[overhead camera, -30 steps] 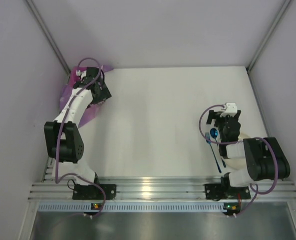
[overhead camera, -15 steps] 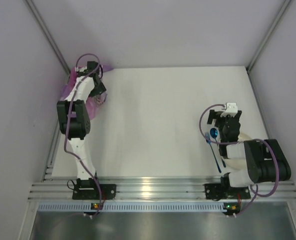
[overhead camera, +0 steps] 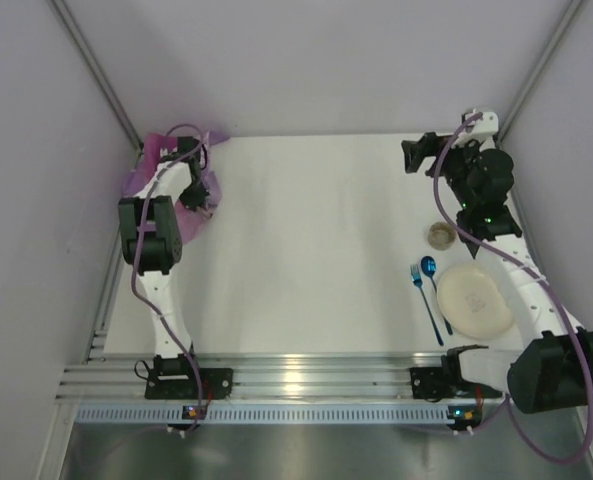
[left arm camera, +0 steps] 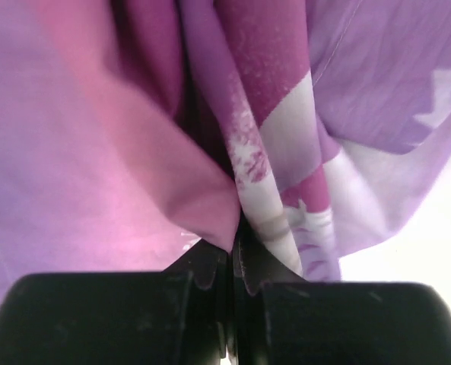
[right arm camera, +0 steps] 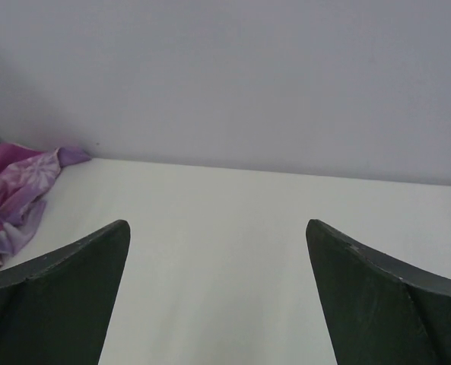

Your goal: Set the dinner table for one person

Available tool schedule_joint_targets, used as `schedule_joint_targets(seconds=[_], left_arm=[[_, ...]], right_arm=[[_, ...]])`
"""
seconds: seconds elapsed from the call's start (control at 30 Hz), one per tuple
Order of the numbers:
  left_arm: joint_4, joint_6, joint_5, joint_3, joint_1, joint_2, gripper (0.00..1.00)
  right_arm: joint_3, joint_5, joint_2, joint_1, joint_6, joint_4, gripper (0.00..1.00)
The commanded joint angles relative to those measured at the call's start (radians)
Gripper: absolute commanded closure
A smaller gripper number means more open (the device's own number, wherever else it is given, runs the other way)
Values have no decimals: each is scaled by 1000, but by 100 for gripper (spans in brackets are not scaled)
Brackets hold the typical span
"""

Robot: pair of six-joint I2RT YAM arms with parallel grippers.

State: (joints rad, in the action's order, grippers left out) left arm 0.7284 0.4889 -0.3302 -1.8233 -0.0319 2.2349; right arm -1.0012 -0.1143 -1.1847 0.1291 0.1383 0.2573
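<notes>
The dinner table [overhead camera: 316, 240] is a wide white top. A crumpled purple placemat [overhead camera: 146, 178] lies bunched in its far left corner. My left gripper [overhead camera: 202, 196] is down in that cloth. In the left wrist view the left gripper [left arm camera: 231, 243] is shut, with a fold of the placemat [left arm camera: 96, 152] pinched at its tips. My right gripper [overhead camera: 408, 155] hangs open over the far right of the table, pointing left. In the right wrist view the right gripper [right arm camera: 217, 224] holds nothing, and the placemat [right arm camera: 16, 194] shows far off at the left.
On the right side lie a cream plate [overhead camera: 473, 300], a small round cup [overhead camera: 441, 235], a blue spoon [overhead camera: 431, 270] and a blue fork [overhead camera: 426, 300]. Grey walls close in the table on three sides, and an aluminium rail [overhead camera: 306, 378] runs along the near edge.
My left gripper has shut on the placemat. The right arm has swung from above the plate to the far right corner, uncovering the plate and cup.
</notes>
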Motion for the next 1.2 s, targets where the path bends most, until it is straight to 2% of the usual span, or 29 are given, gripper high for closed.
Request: schedule_joint_targets(seconds=[0.0,0.2,0.33,0.4,0.47,0.63,0.67,0.73,0.77,0.8,0.83,0.87,0.9,0.97,1.03,1.1,1.17], left_arm=[[-75,-71,143,61,27,-53,100],[-176,-200,200,289,249,-191,100],[-225,-257,212,468,467,-322,100],[-245,-269,224,515,538,-381,100],[-251,-279,235,579,660,-437,100],[-213,-262,198,625,748,-549,100],[-199,-247,171,630,750,-569,88],[-170,-205,116,640,750,-633,48],[-164,-196,64,642,750,-656,4],[-159,-187,45,642,748,-676,1],[-153,-168,18,635,747,-713,1],[-146,-156,-6,627,747,-727,1],[-117,-129,-56,616,747,-747,1],[-80,-90,-107,582,747,-761,1],[-14,-14,-199,570,733,-770,1],[35,45,-199,582,690,-778,1],[57,79,-178,619,659,-784,1]], right_arm=[[-45,-111,-44,20,109,-112,0],[-91,-124,-105,27,103,-179,0],[-94,-107,-121,30,69,-197,0],[-91,-101,-128,30,63,-202,0],[-85,-99,-138,32,60,-204,0],[-79,-114,-170,37,61,-208,0],[-80,-119,-174,37,64,-208,0],[-71,-105,-196,38,120,-199,0],[-65,-67,-207,37,174,-199,0],[-59,46,-225,37,252,-237,1],[-54,77,-236,24,396,-256,0],[-33,55,-248,14,426,-254,0],[-18,-96,-285,1,434,-174,0],[-19,-154,-334,-9,509,-136,0],[-71,-232,-438,-8,529,-186,0],[-190,-303,-559,-8,520,-255,0],[-284,-306,-649,-8,501,-354,0]])
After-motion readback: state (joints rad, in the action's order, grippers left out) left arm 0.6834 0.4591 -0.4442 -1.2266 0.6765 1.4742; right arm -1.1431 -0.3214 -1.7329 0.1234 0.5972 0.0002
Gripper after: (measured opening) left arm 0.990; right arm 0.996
